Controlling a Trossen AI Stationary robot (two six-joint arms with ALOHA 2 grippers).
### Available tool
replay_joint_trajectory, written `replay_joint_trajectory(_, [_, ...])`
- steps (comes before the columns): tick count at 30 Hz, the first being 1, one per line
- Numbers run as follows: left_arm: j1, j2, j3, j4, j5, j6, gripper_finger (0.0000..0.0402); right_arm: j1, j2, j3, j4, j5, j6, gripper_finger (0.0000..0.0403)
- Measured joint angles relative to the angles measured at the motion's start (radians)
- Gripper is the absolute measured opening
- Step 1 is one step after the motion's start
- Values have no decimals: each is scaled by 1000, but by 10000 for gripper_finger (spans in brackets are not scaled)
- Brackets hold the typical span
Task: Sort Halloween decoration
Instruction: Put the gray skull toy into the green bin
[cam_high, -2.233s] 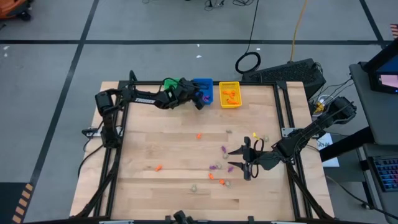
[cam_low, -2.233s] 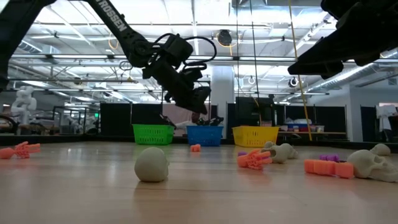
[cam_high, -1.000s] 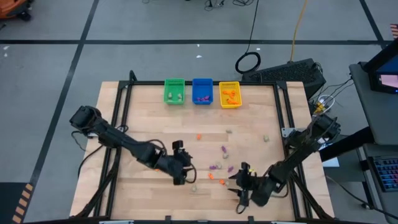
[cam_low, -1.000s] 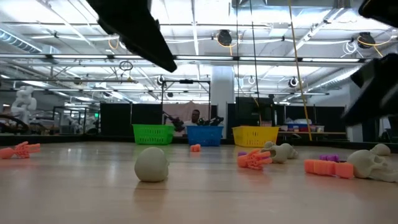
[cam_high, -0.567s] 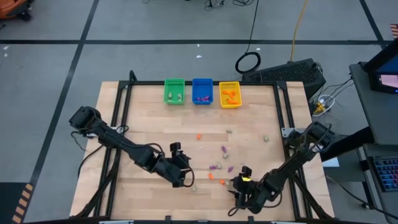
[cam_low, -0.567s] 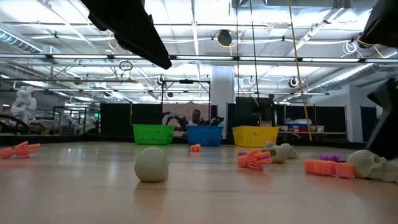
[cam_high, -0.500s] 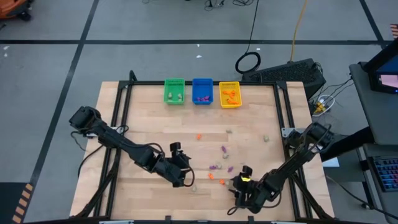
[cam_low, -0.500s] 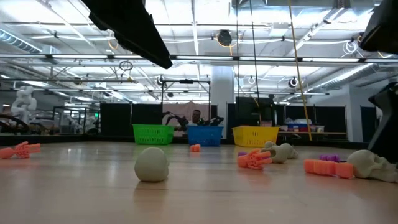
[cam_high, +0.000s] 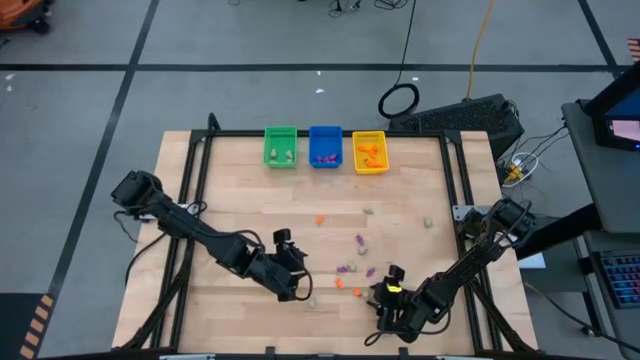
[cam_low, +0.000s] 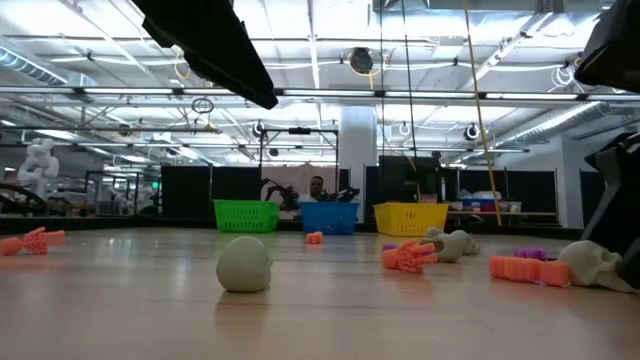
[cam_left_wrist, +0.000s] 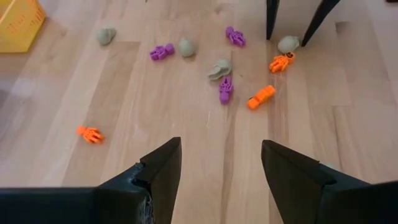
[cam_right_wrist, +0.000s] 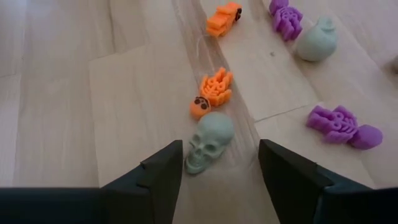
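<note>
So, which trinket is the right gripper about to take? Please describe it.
The right gripper hangs open at the table's near edge. Between its fingers lies a pale skull, touching an orange skeleton; it is the only skull there.

trinkets: I've got tiny orange, purple and pale ones loose mid-table (cam_high: 357, 243)
skull: pale one (cam_right_wrist: 209, 149) lying face up, touching an orange skeleton (cam_right_wrist: 212, 93)
already sorted: orange bits in yellow bin (cam_high: 369, 153)
</note>
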Motion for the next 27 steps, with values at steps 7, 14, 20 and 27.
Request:
replay_joint_trajectory(7, [0, 0, 0, 0, 0, 0, 221, 0, 4, 0, -7, 2, -40, 159])
replay_joint_trajectory(14, [0, 0, 0, 0, 0, 0, 221, 2, 50, 3, 11, 24, -53, 121])
replay_joint_trajectory(20, [1, 0, 0, 0, 0, 0, 221, 2, 56, 3, 18, 23, -64, 104])
replay_joint_trajectory(27, [0, 0, 0, 0, 1, 0, 221, 1, 57, 2, 16, 12, -74, 75])
